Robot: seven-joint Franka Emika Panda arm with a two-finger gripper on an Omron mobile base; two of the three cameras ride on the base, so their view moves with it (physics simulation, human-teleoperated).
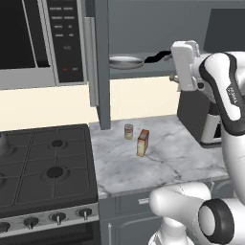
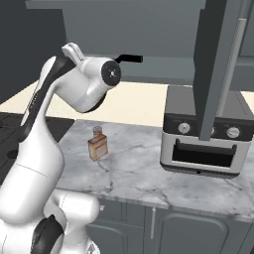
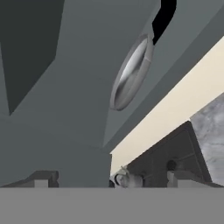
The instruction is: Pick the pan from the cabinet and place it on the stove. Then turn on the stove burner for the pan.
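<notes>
The shiny steel pan (image 1: 126, 61) lies on the grey shelf of the open cabinet (image 1: 143, 69), its black handle (image 1: 158, 58) pointing right. My gripper (image 3: 111, 180) is open, its fingertips (image 3: 41, 179) wide apart with nothing between them. It faces into the cabinet, short of the pan (image 3: 131, 74), whose handle (image 3: 164, 15) runs off the top. The white hand (image 1: 184, 60) hovers in front of the handle. The handle (image 2: 130, 58) juts out past the hand. The black stove (image 1: 43, 167) sits low on the left with its larger stove burner (image 1: 54, 172) and a row of knobs (image 1: 57, 217).
The cabinet door (image 1: 98, 62) hangs open beside the microwave (image 1: 38, 38). A small tin can (image 1: 128, 131) and an orange box (image 1: 143, 142) stand on the marble counter (image 1: 162, 162). A dark toaster oven (image 2: 203, 139) sits below the other open door (image 2: 218, 69).
</notes>
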